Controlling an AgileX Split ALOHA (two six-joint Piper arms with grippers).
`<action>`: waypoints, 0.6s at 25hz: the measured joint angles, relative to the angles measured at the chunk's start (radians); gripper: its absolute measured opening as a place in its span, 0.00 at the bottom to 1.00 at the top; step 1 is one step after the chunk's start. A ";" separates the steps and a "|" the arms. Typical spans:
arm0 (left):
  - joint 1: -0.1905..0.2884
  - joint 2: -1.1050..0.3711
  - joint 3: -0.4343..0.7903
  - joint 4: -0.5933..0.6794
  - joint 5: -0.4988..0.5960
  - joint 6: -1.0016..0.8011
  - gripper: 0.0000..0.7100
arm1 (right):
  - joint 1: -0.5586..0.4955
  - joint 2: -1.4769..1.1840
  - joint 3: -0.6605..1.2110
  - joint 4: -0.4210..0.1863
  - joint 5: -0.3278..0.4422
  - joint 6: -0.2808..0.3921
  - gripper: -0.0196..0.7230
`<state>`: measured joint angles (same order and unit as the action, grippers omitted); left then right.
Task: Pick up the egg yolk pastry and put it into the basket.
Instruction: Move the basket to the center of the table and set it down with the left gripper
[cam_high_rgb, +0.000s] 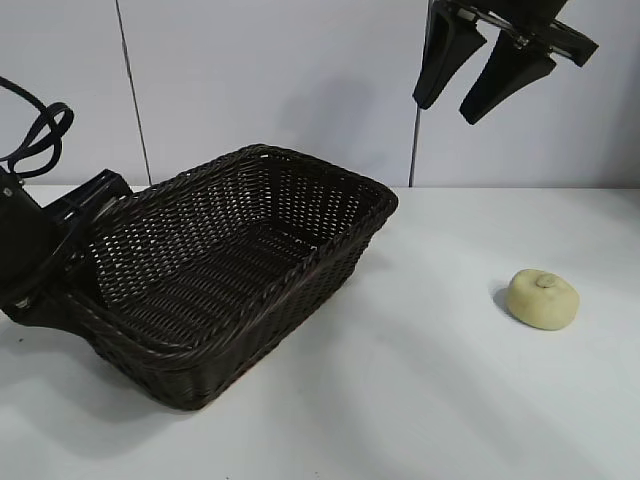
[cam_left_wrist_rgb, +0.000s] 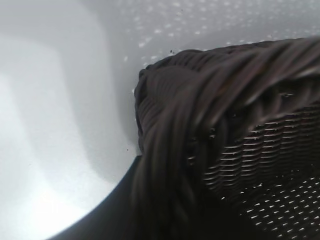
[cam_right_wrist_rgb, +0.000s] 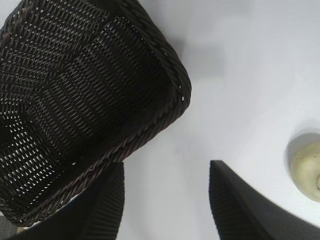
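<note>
The dark woven basket (cam_high_rgb: 330, 172) stands left of centre on the white table, with nothing in it. My left gripper (cam_high_rgb: 86, 240) sits at its left end, shut on the braided rim (cam_left_wrist_rgb: 200, 100). That rim fills the left wrist view, beside one dark finger (cam_left_wrist_rgb: 107, 216). The pale egg yolk pastry (cam_high_rgb: 543, 298) lies alone on the table to the right of the basket. High above it, near the back wall, my right gripper (cam_high_rgb: 465, 105) hangs open and holds nothing. The right wrist view looks down between the right gripper (cam_right_wrist_rgb: 166, 167) at the basket (cam_right_wrist_rgb: 167, 57) and the pastry (cam_right_wrist_rgb: 307, 170).
The white table (cam_high_rgb: 400, 400) lies bare between basket and pastry and along the front. A pale wall closes off the back. A black cable (cam_high_rgb: 40, 130) loops above my left arm.
</note>
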<state>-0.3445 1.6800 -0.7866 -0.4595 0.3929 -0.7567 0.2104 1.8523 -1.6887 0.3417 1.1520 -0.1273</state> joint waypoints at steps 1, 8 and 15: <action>0.000 0.000 0.000 0.000 0.005 0.000 0.15 | 0.000 0.000 0.000 0.000 0.000 0.000 0.54; 0.002 0.000 -0.052 0.003 0.080 0.030 0.15 | 0.000 0.000 0.000 0.002 0.000 0.000 0.54; 0.064 0.000 -0.179 0.004 0.211 0.124 0.15 | 0.000 0.000 0.000 0.002 0.000 0.000 0.54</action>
<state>-0.2806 1.6800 -0.9657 -0.4556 0.6043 -0.6329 0.2104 1.8523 -1.6887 0.3438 1.1520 -0.1273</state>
